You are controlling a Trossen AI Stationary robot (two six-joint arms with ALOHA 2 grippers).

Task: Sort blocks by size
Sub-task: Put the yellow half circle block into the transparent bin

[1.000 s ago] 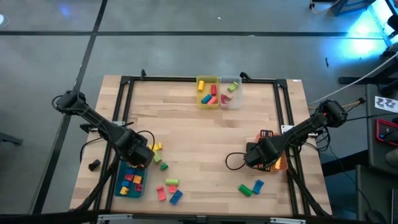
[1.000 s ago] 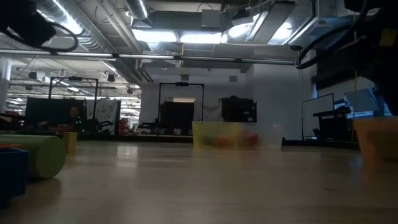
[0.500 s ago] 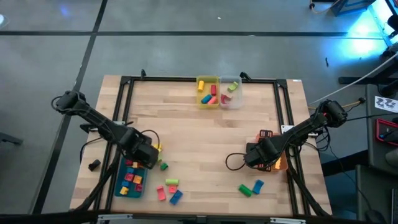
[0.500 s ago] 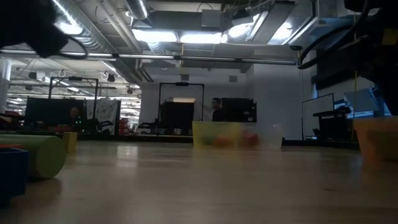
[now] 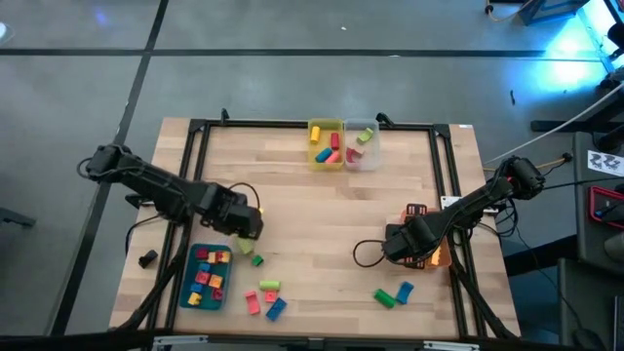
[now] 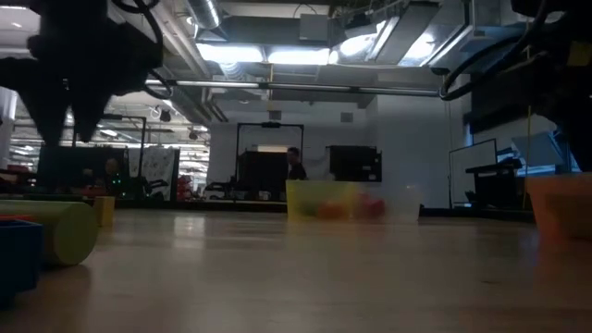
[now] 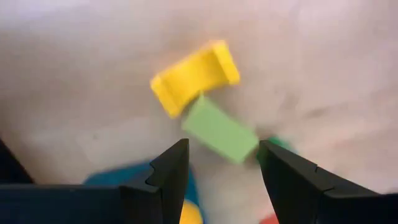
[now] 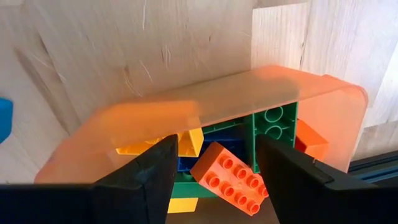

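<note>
My left gripper (image 5: 250, 223) hangs open over the table, just right of and beyond the teal bin (image 5: 188, 291). In its wrist view its fingers stand above a yellow block (image 7: 194, 76) and a light green block (image 7: 219, 129) lying on the wood, touching neither. In the low view the left gripper (image 6: 71, 125) points down, clear of the table. My right gripper (image 8: 214, 146) stands open above the orange bin (image 8: 186, 106), which holds several blocks, among them an orange brick (image 8: 230, 177). Nothing is between its fingers.
Loose blocks lie near the front edge: green (image 5: 257, 260), yellow-green (image 5: 269, 285), pink (image 5: 253, 302), blue (image 5: 276, 308), and a green (image 5: 385, 297) and blue (image 5: 405, 291) pair on the right. A yellow bin (image 5: 325, 129) and a clear bin (image 5: 370, 160) stand at the far edge.
My left gripper has swung from above the teal bin toward the table's right and far side, and now stands over the yellow and green blocks. My right arm has kept still. A person in the room behind has walked leftward.
</note>
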